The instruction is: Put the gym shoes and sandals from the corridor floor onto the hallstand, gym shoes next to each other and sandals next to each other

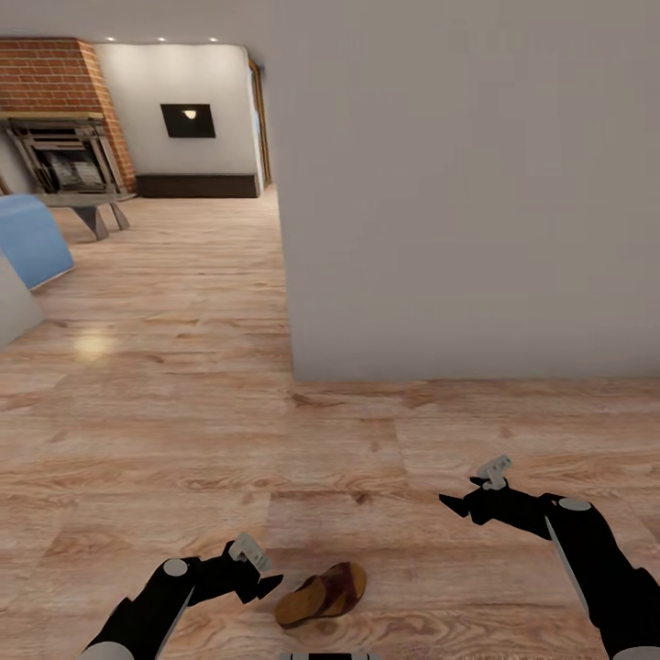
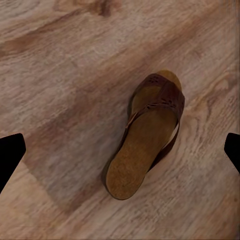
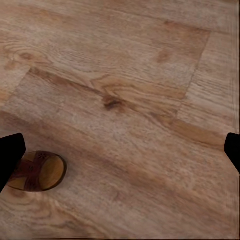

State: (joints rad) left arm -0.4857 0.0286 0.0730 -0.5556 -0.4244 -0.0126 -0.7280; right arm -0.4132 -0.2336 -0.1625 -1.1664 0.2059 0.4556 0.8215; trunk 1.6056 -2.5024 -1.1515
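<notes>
One dark brown sandal point(image 1: 321, 594) with a tan footbed lies flat on the wood-plank corridor floor point(image 1: 183, 440), close in front of me. My left gripper point(image 1: 261, 577) hovers just left of it, apart from it. In the left wrist view the sandal point(image 2: 147, 135) lies below the open left gripper point(image 2: 120, 152), with the fingertips point(image 2: 10, 155) wide at the edges. My right gripper point(image 1: 458, 495) hangs open over bare floor to the sandal's right, and the sandal's toe point(image 3: 40, 171) shows beside one of its fingers point(image 3: 9, 157). The gym shoes, the other sandal and the hallstand are out of view.
A plain grey wall point(image 1: 477, 183) stands ahead on the right, its corner near the middle. To its left the floor runs into a room with a brick fireplace point(image 1: 60, 119), a low table point(image 1: 92, 206) and a blue seat point(image 1: 32, 238).
</notes>
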